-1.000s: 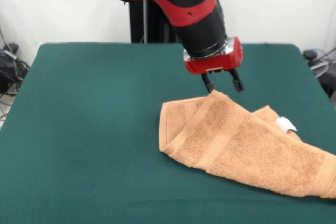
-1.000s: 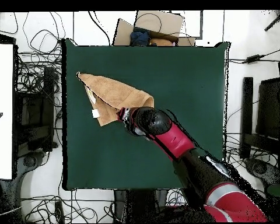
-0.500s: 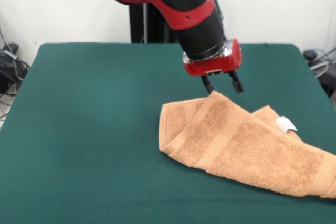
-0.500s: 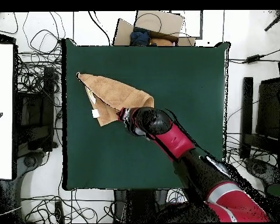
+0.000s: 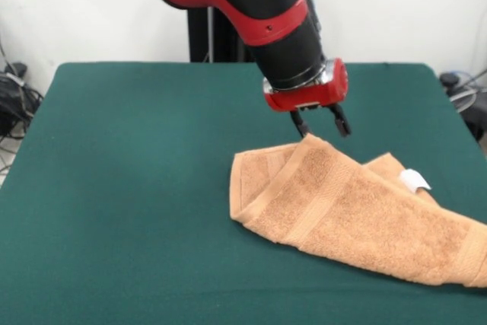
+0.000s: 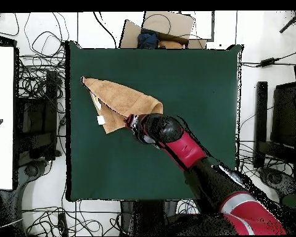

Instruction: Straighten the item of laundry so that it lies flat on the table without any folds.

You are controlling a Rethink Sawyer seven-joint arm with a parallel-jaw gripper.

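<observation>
While the towel (image 5: 346, 215) lies bunched and folded over itself on the table (image 5: 129, 188), we see the gripper (image 5: 319, 122) hanging just above the fold's highest corner, its two dark fingers (image 5: 300, 122) spread apart and holding nothing. Measured from that raised corner, the towel runs off toward the table's edge in a long wedge, and its small white tag (image 5: 415, 180) sits on the upper side. From overhead, the towel (image 6: 116, 99) lies beside one table edge, the arm (image 6: 187, 151) reaching over its wider end.
</observation>
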